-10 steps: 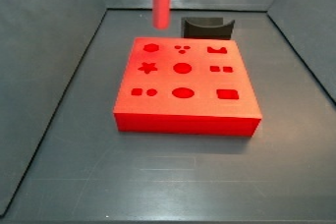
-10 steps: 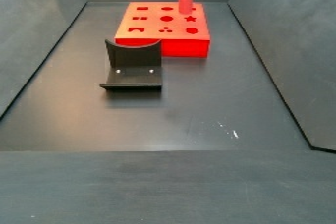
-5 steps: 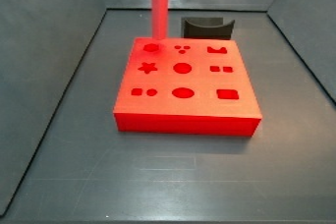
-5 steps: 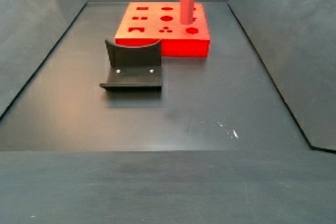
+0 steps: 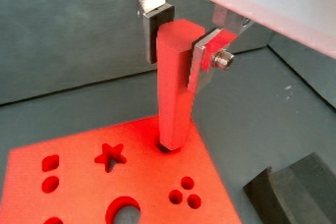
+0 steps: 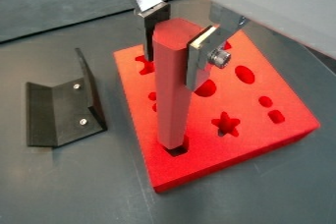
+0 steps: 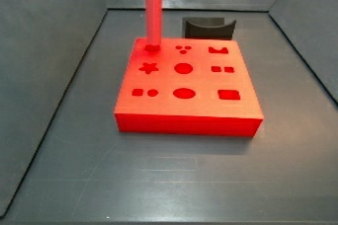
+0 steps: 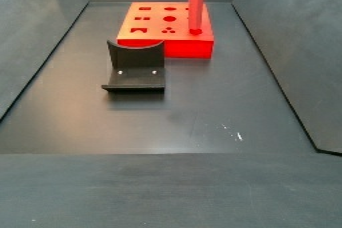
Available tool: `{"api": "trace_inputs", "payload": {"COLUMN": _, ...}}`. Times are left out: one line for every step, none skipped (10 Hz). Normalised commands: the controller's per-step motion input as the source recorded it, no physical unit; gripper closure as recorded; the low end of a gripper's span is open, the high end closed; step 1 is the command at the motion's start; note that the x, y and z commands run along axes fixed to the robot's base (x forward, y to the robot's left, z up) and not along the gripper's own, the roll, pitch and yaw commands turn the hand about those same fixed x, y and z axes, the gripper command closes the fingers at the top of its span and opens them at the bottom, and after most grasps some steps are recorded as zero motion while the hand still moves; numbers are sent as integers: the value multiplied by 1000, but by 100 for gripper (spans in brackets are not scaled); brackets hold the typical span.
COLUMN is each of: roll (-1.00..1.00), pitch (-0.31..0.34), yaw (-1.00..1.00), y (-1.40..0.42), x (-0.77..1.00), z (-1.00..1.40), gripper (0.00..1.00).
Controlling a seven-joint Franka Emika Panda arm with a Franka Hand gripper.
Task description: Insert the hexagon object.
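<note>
Dark worktop [image 8: 201,102], grey walls — the red block [image 7: 185,81] sits at the back. Gripper [image 6: 182,39] fingers [image 6: 206,55] clamp the hexagon rod [image 6: 172,90], which has dropped since a moment ago — its tip now sits just above a corner hole, so insertion looks about to begin.

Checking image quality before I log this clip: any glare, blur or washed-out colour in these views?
Both wrist views: sharp; the gripper holds the slender light-red rod, its silver fingers slightly bright. Both side views: the flat red block glows oversaturated, softening hole edges; the grey floor shows faint sheen.
</note>
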Motion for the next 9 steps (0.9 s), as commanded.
{"api": "trace_inputs", "payload": {"roll": -154, "pitch": -180, "yaw": -377, "y": 0, "x": 0, "z": -63, "gripper": 100}}
{"api": "trace_inputs", "payload": {"roll": -151, "pitch": -171, "yaw": -289, "y": 0, "x": 0, "z": -40, "gripper": 100}}
{"api": "trace_inputs", "payload": {"roll": -116, "pitch": -161, "yaw": -129, "y": 0, "x": -126, "z": -43, "gripper": 100}}
{"api": "trace_inputs", "payload": {"roll": -184, "pitch": -210, "yaw": -43, "y": 0, "x": -354, "z": -60, "gripper": 100}}
{"api": "trace_inputs", "payload": {"roll": -233, "pitch": -237, "yaw": -54, "y": 0, "x": -323, "z": -77, "gripper": 100}}
{"api": "trace_inputs", "payload": {"roll": -171, "pitch": -193, "yaw": -3, "y": 0, "x": -229, "z": -40, "gripper": 100}}
{"api": "trace_inputs", "payload": {"roll": -220, "pitch": -214, "yaw": 0, "y": -51, "x": -26, "z": -114, "gripper": 100}}
{"api": "trace_inputs", "payload": {"roll": -134, "pitch": -179, "yaw": 0, "y": 0, "x": 0, "z": -169, "gripper": 100}}
{"api": "trace_inputs", "payload": {"roll": -13, "pitch": -100, "yaw": 0, "y": 0, "x": 0, "z": -123, "gripper": 100}}
